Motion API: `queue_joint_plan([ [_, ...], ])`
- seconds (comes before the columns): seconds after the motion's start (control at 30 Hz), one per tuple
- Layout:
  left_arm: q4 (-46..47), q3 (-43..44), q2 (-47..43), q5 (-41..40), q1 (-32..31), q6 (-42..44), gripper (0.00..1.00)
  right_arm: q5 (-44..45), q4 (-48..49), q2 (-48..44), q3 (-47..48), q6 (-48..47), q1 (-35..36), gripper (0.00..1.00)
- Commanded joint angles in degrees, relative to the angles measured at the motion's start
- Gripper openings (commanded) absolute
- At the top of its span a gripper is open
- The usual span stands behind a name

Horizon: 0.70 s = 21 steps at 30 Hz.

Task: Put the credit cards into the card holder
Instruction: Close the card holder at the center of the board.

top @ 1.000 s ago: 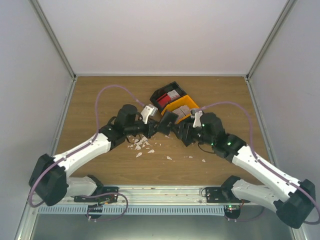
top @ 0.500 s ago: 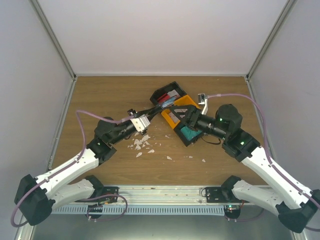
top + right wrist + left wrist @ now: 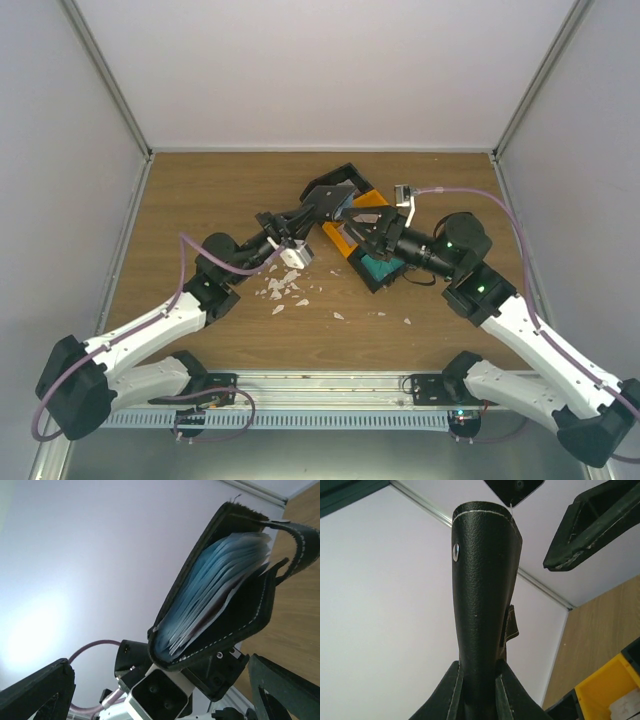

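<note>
Gripped at its folded end by the left jaws, closed tight on the card holder (image 3: 327, 202), well above the table (image 3: 200, 200). Hanging over the near corner of the far black bin (image 3: 347, 177) and just beside the yellow bin (image 3: 363, 213).

Seen from overhead, slanted with its long axis running from the left jaws up and rightward, free end aimed at the far right. Seen from the left wrist, standing straight out of the jaws along their own line, edge-on, with a metal snap stud (image 3: 456, 551) on the side toward the left of that view. Seen from the right wrist, spread open like a book, mouth turned toward that camera, with a fan of pale blue leaves (image 3: 215, 587) packed inside; cards or sleeves, impossible to tell.

As for the right jaws: spread wide, gripping nothing. Facing the open mouth of the card holder, close to its free end; touching or not, impossible to tell.

Down in the near black bin (image 3: 372, 286), below the right jaws, a teal card (image 3: 378, 267) lying flat. Scattered on the table near the left arm, white crumbs (image 3: 285, 290).
</note>
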Motion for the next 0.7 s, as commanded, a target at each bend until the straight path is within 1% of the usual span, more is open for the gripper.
queue_joint_plan([
  [0.0,8.2,-1.2,-1.7,1.8,-0.4,3.5,0.0,2.7,-3.3,0.8,1.6,2.5,-0.6,0.91],
  [0.03,8.1,-1.4,-2.0,2.5,-0.4,4.3,0.0,3.8,-6.4,1.5,2.9,2.7,-0.6,0.87],
  [0.1,7.3,-1.6,-2.4,3.7,-0.4,6.5,0.0,5.3,-9.5,2.8,4.9,2.6,-0.6,0.83],
  [0.17,5.7,-1.5,-2.5,4.9,-0.4,8.1,0.0,5.6,-9.4,3.7,6.3,2.2,-0.6,0.78],
  [0.27,6.2,-2.0,-2.4,5.3,-0.4,9.2,0.0,6.1,-9.8,5.1,8.0,1.6,-0.7,0.7],
  [0.3,6.5,-2.1,-2.6,5.6,-0.4,9.0,0.0,6.0,-9.9,5.6,8.3,1.7,-0.7,0.65],
  [0.33,6.5,-2.2,-2.7,5.8,-0.5,8.8,0.0,5.6,-9.7,5.9,8.3,1.7,-0.7,0.6],
  [0.37,6.7,-2.3,-2.7,5.7,-0.5,8.6,0.0,5.2,-9.4,6.2,8.3,1.8,-0.7,0.51],
  [0.47,6.7,-2.4,-2.4,4.3,-0.6,7.2,0.01,4.1,-8.2,6.4,7.6,1.7,-0.7,0.2],
  [0.5,6.2,-1.9,-2.6,3.2,-0.7,4.9,0.04,4.3,-7.7,6.0,7.1,1.2,-0.7,0.12],
  [0.53,5.4,-1.3,-2.8,1.7,-0.7,1.5,0.11,4.7,-7.2,5.7,6.7,0.4,-0.7,0.06],
  [0.57,4.7,-0.8,-3.2,0.2,-0.7,-2.4,0.2,5.1,-6.6,5.3,6.1,-0.5,-0.7,0.02],
  [0.6,4.4,-0.7,-4.0,-1.5,-0.8,-7.2,0.3,5.5,-5.7,4.8,5.4,-2.0,-0.7,0.01],
  [0.67,3.5,-1.7,-6.6,-2.9,-0.9,-15.6,0.45,7.0,-3.9,3.8,4.1,-5.3,-0.7,0.01],
])
